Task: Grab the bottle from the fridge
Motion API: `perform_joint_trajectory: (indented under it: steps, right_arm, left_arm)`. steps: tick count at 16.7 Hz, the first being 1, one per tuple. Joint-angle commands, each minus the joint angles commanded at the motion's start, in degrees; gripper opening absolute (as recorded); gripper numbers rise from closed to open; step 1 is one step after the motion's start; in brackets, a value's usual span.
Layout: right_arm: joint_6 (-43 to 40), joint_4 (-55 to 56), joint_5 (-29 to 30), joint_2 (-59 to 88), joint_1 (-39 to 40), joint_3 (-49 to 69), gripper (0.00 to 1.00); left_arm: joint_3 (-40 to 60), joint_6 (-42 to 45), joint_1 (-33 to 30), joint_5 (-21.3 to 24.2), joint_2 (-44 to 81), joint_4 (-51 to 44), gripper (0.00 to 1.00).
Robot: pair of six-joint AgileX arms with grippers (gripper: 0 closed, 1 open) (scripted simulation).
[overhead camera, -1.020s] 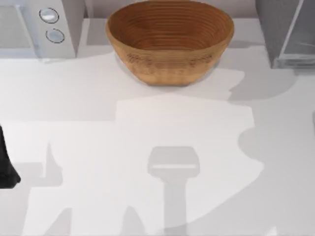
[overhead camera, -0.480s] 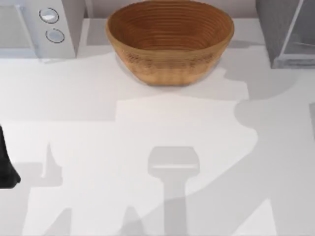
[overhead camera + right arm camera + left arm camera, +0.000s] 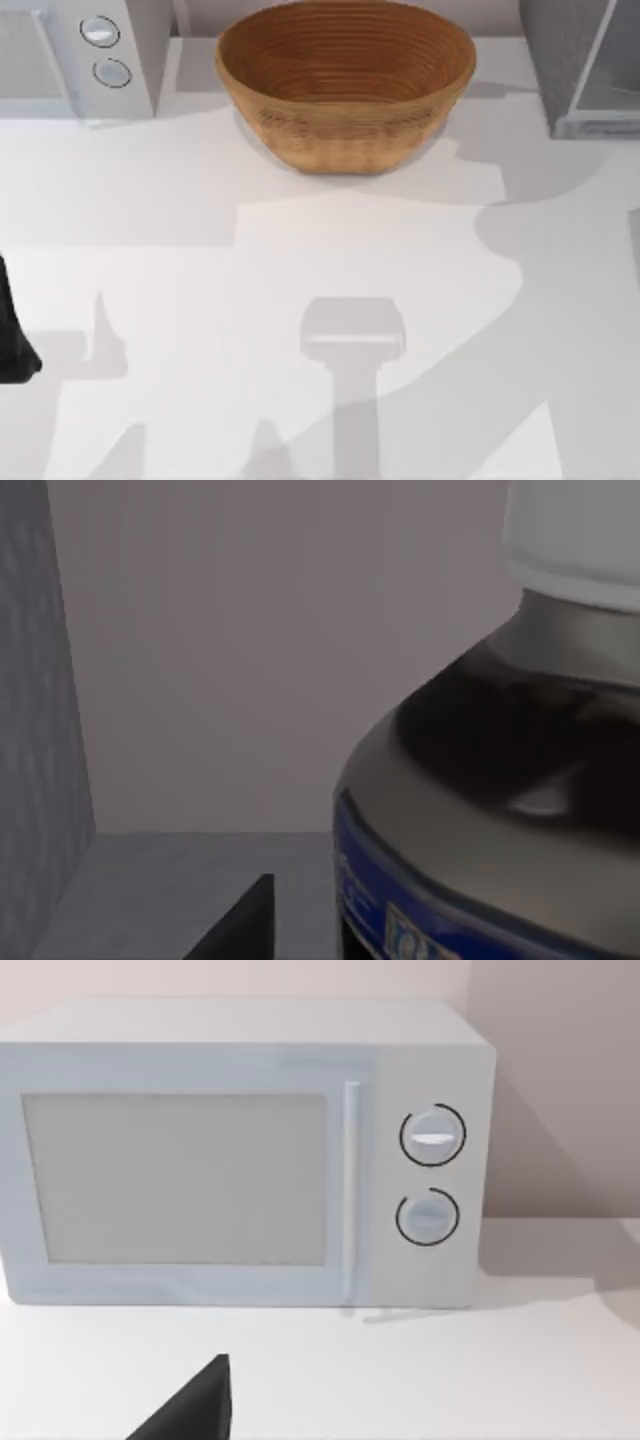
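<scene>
Right gripper (image 3: 235,925): I see one dark finger edge in my right wrist view, low beside the bottle; I cannot tell how wide the jaws stand.
Bottle (image 3: 500,780): stands upright inside the fridge, very close to my right wrist camera. Its white cap (image 3: 575,530) sits on top, above a dark shoulder and a blue label band (image 3: 420,890).
Fridge (image 3: 580,65): dark grey speckled box at the far right of the table in the top view. In my right wrist view I see its grey floor (image 3: 180,870), its plain back wall and one speckled side wall (image 3: 35,680).
Left gripper (image 3: 190,1410): a dark finger tip shows in my left wrist view, facing the microwave; its opening I cannot tell. In the top view the left arm (image 3: 12,330) sits parked at the left edge of the table.
Microwave (image 3: 240,1155): white box with two round knobs (image 3: 432,1136), at the far left of the table.
Basket (image 3: 345,80): woven brown bowl at the far centre of the table (image 3: 180,260), between microwave and fridge.
</scene>
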Motion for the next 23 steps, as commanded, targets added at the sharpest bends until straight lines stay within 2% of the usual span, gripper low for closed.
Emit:
perform_joint_trajectory:
  steps: [9, 19, 23]
  right_arm:
    - [0.0, 0.0, 0.0, 0.0, 0.0, 0.0, 0.02]
    - [0.1, -0.2, 0.0, -0.3, -0.2, 0.1, 0.00]
    - [0.1, -4.6, 0.0, -3.4, -0.2, 1.0, 0.00]
  left_arm:
    - [0.0, 0.0, 0.0, 0.0, 0.0, 0.0, 1.00]
    - [0.0, 0.0, 0.0, 0.0, 0.0, 0.0, 1.00]
    - [0.0, 0.0, 0.0, 0.0, 0.0, 0.0, 1.00]
